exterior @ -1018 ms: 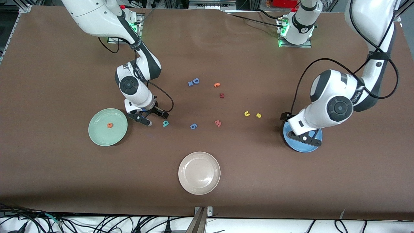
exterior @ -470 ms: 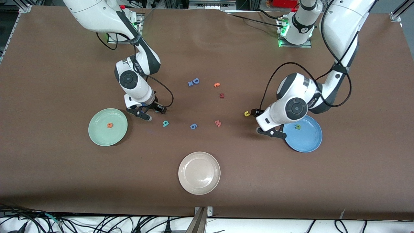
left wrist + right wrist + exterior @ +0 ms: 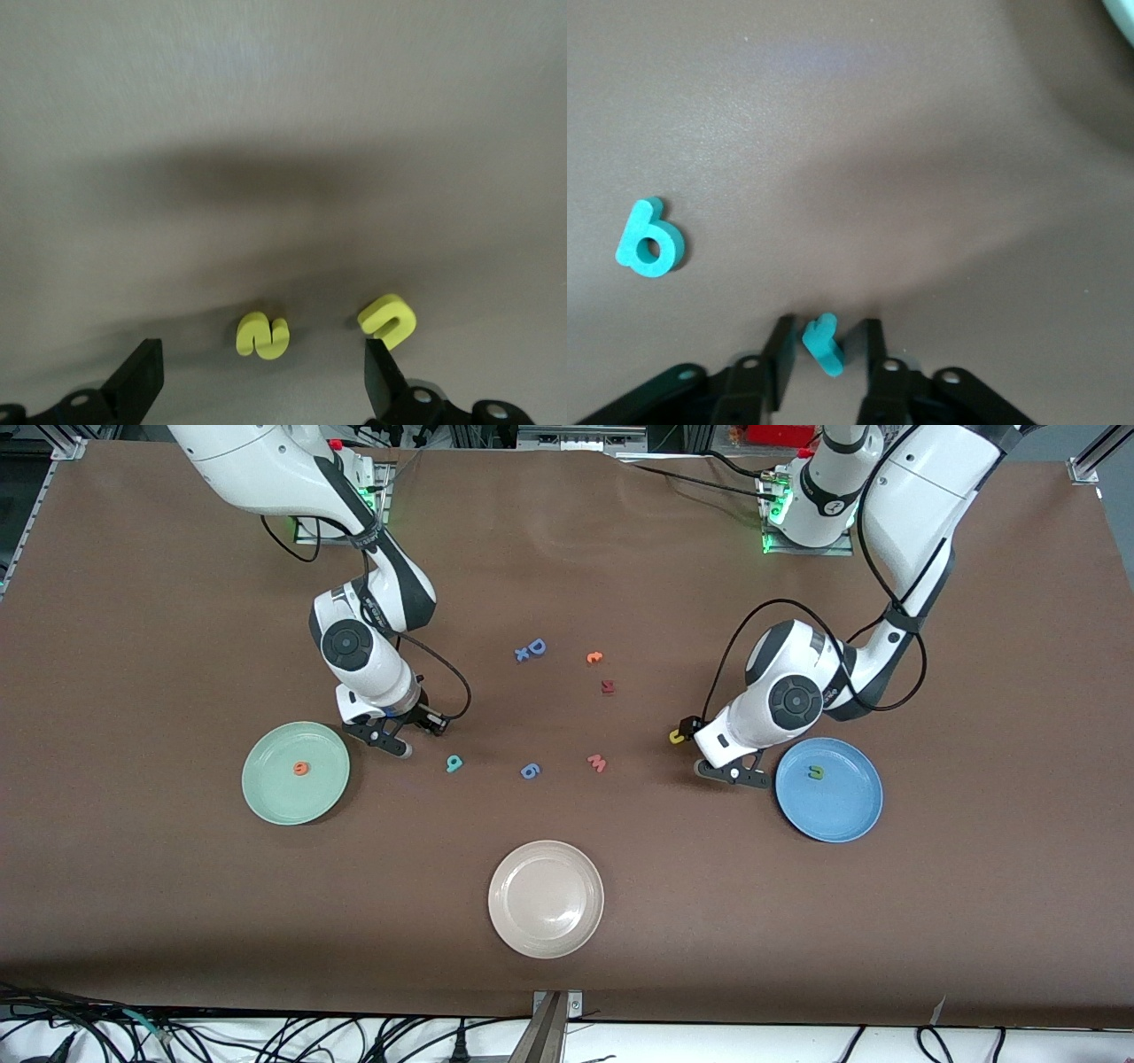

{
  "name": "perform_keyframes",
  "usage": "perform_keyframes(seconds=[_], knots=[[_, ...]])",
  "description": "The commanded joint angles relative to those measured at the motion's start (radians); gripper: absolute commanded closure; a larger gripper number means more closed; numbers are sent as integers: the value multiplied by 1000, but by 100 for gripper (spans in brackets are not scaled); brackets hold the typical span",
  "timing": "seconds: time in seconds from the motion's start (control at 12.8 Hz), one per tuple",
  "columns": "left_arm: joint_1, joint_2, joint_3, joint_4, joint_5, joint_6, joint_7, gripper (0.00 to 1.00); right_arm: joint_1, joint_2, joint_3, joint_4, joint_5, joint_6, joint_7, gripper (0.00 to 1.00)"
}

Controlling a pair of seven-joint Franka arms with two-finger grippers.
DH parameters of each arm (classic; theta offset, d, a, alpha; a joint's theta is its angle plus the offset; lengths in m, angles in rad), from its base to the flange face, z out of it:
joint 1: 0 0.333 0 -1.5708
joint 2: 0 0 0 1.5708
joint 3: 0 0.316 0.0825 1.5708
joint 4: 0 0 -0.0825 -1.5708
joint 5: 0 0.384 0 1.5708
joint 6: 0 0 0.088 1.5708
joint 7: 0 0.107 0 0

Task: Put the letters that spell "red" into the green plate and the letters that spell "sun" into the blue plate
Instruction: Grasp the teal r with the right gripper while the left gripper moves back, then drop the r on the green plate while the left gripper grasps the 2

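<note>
Teal "r" (image 3: 824,343) sits between the right pincer's (image 3: 396,737) fingers, which stand narrowed close to either side of it; whether they touch it yet I cannot tell. That pincer is low over the desk (image 3: 133,646), just beside the green plate (image 3: 266,788), its arm bent down from the base with the wrist turned toward the front camera. Teal "d" (image 3: 454,763) lies flat on the desk near the pincer, toward the left arm's end from it; its loop and stem are plain in the right wrist view. Orange "e" (image 3: 302,768) lies in the green plate.

Yellow "s" (image 3: 262,336) and yellow "u" (image 3: 387,320) lie side by side on the desk, the "s" directly under the left pincer (image 3: 728,769), whose fingers are spread wide. That pincer hovers low beside the blue plate (image 3: 850,815), its arm folded at the elbow and reaching in from its base. Dark green "n" (image 3: 815,772) rests in the blue plate.

Elsewhere on the desk lie a blue "D" (image 3: 536,646), an orange "c" (image 3: 594,657), a pink "w" (image 3: 596,762), a blue "6" (image 3: 530,771) and an off-white plate (image 3: 505,921).
</note>
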Motion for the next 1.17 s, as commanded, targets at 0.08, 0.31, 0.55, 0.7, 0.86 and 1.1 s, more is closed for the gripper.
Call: perform_keyframes(seconds=[0.08, 0.31, 0.55, 0.7, 0.86, 1.1], knots=[[-8, -60, -4, -52, 8, 13, -15, 0, -19, -12, 17, -27, -15, 12, -9, 85], [-9, -57, -7, -52, 157, 23, -60, 1, -34, -37, 17, -15, -15, -15, -23, 87], [-40, -56, -4, -88, 189, 122, -149, 4, -91, -106, 20, 61, -20, -237, -96, 87], [-32, -58, -5, -105, 237, 136, -160, 5, -150, -126, 20, 89, -20, -308, -203, 87], [-31, -61, -5, -118, 241, 138, -160, 6, -212, -135, 17, 103, -24, -336, -326, 87], [-22, -61, -4, -132, 302, 138, -160, 11, -336, -128, 14, 103, -121, -334, -495, 87]])
